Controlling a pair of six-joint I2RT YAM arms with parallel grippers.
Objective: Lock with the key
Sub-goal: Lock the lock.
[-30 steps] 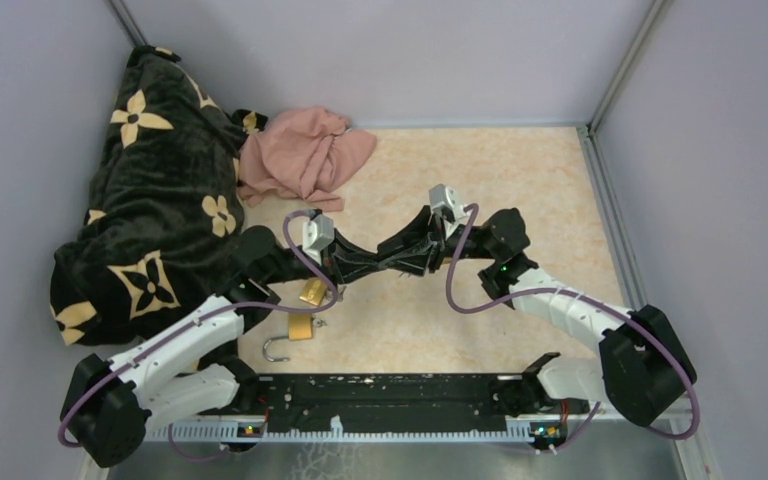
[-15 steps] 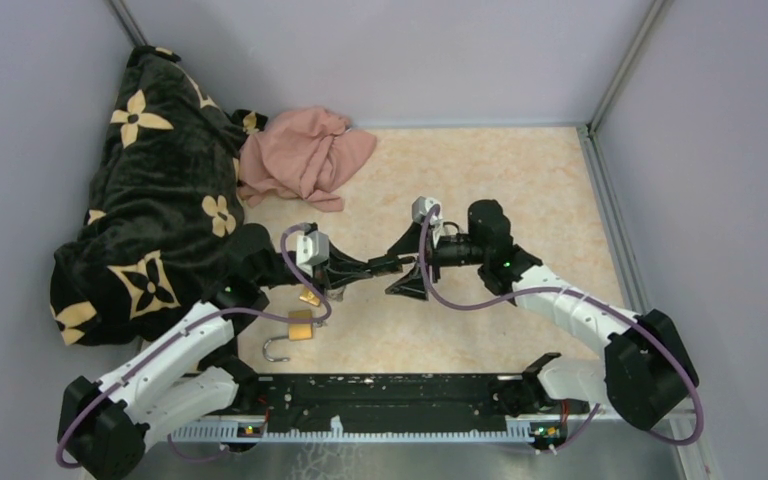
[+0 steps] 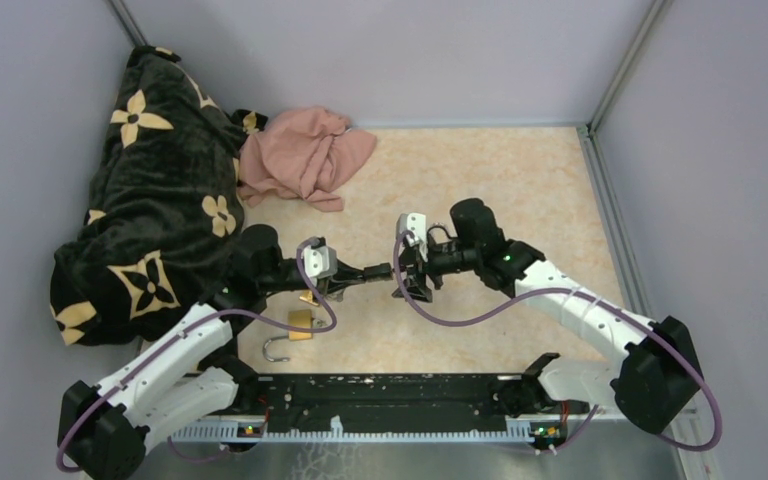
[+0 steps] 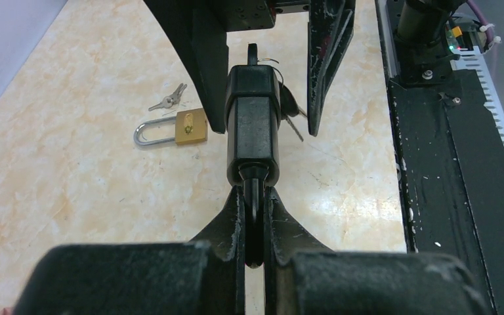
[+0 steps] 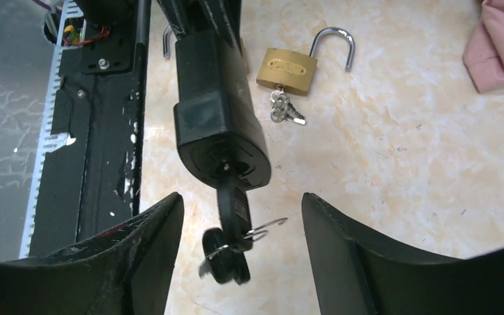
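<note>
Left gripper of mine is pinched tight on the thin shackle of a black padlock, holding it level above the table with its keyhole end toward my other arm. Right gripper is spread wide, its fingers on either side of the key that sticks out of that keyhole, neither one touching it (a ring with more keys dangles from it). Below, on the table, lies a brass padlock with small keys just beside it. Farther back, a pink cloth rests against a dark flowered blanket.
</note>
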